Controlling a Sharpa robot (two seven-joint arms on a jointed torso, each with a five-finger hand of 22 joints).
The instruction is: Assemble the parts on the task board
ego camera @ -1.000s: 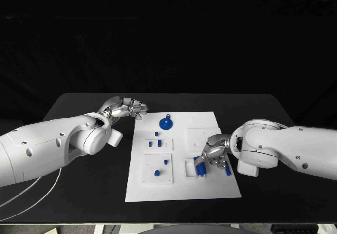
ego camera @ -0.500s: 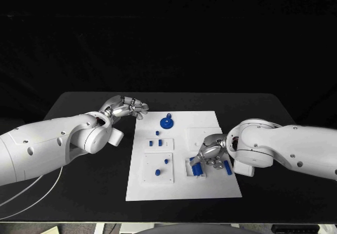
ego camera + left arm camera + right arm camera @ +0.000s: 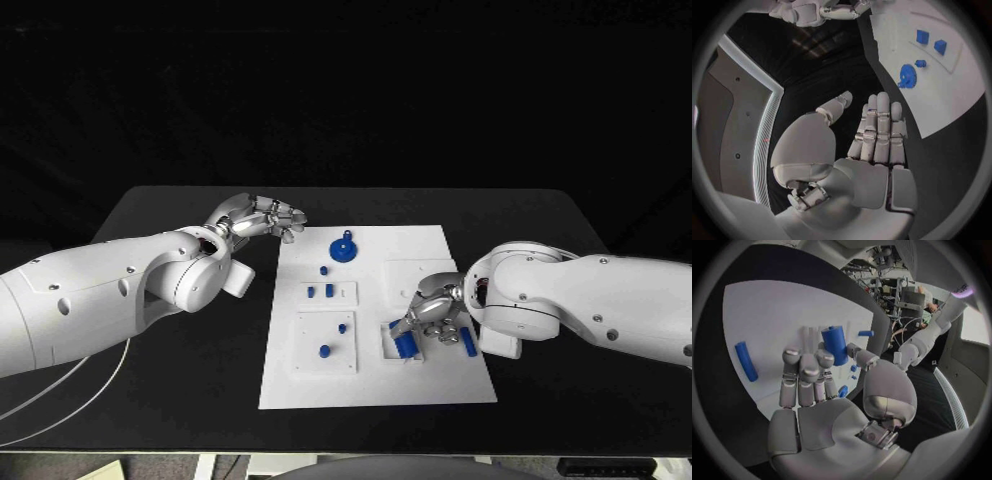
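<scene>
A flat white task board point(image 3: 378, 392) lies in the middle of a matte black desk point(image 3: 173, 390), its smooth surface broken by shallow square recesses. Small glossy blue parts sit on it: a round toothed gear point(image 3: 342, 251) near the far edge, two small blocks point(image 3: 319, 292) in a recess below it, and a stubby peg point(image 3: 323, 351) in the lower square panel. The right hand point(image 3: 433, 318), silver and jointed on a rounded white arm, hovers over the board's right side, its fingers point(image 3: 804, 371) curled beside a thick blue cylinder point(image 3: 835, 344); whether they touch it cannot be told. A slimmer blue rod point(image 3: 746, 361) lies flat nearby. The left hand point(image 3: 261, 222) rests off the board's far-left corner, fingers point(image 3: 881, 127) straight and pressed side by side, holding nothing.
</scene>
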